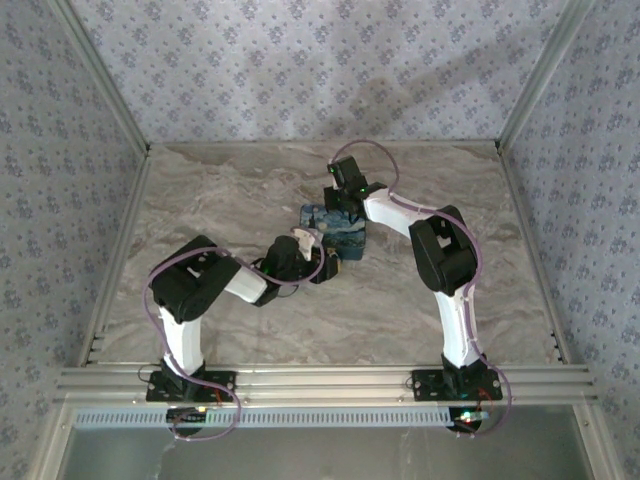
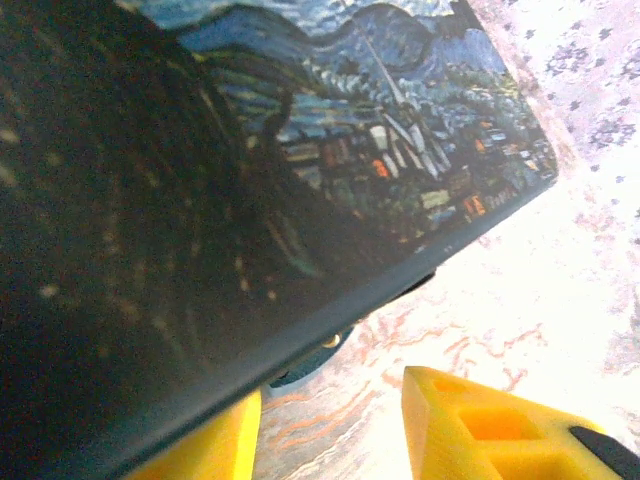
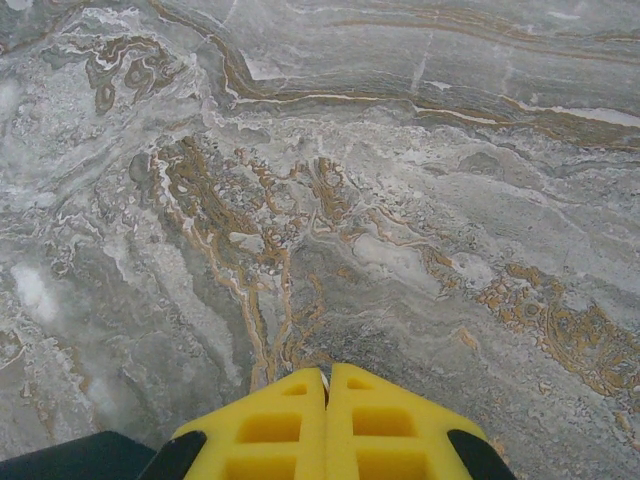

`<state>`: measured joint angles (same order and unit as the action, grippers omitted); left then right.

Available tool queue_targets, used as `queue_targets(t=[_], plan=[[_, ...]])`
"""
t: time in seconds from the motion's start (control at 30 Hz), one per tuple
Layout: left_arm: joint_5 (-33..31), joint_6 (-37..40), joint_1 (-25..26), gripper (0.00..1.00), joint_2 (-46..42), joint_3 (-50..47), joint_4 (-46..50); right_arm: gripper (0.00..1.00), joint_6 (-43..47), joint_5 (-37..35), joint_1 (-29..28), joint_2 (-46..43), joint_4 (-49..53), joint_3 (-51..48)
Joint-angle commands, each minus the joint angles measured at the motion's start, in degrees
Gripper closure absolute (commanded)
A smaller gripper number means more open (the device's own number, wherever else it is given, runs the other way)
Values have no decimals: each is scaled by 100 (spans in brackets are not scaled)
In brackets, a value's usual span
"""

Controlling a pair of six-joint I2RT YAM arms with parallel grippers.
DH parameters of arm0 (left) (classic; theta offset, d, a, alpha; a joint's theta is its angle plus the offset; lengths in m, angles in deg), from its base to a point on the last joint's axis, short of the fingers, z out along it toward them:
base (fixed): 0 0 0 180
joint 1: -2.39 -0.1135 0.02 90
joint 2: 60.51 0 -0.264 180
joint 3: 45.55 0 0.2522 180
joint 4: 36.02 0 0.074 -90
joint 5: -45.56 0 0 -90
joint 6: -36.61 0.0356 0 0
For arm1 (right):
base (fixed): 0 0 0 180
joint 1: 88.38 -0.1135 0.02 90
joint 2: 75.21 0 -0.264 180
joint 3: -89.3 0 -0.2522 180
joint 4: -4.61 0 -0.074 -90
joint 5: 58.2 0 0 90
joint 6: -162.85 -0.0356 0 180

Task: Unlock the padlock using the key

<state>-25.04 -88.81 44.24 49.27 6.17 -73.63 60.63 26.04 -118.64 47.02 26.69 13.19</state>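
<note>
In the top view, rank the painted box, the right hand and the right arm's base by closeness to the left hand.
1. Painted box, just behind the left hand.
2. Right hand, beyond the box.
3. Right arm's base, near right edge.

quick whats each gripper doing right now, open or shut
Left gripper: open, beside the painted box.
Right gripper: shut on something thin, likely the key.

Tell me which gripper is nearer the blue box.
Left, narrowly. The left gripper sits open at the box's near edge; the right gripper, shut, hangs by its far edge, above the table.
</note>
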Motion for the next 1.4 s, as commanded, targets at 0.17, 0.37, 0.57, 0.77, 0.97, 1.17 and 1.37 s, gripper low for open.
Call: queue_targets(t=[0.17,0.37,0.57,0.77,0.97,1.17,1.37], plan=[[-874,-86,153,42,-15,160,614,100,1,95,-71,20,653,-283],[-2086,-112,480,38,-125,229,1226,100,-14,108,-71,-7,622,-329],[-3015,-376,637,34,-77,576,2096,100,-23,127,-84,-64,589,-354],[-3307,-526,642,30,-11,693,2390,100,-33,153,-69,-79,538,-382],[-2337,-206,530,32,130,475,1143,100,-21,162,-62,-102,505,-437],[-1689,-26,420,46,61,308,377,100,-52,161,-19,-130,453,-539],[-1039,-130,290,47,110,160,-179,100,-60,143,-6,-147,450,-575]])
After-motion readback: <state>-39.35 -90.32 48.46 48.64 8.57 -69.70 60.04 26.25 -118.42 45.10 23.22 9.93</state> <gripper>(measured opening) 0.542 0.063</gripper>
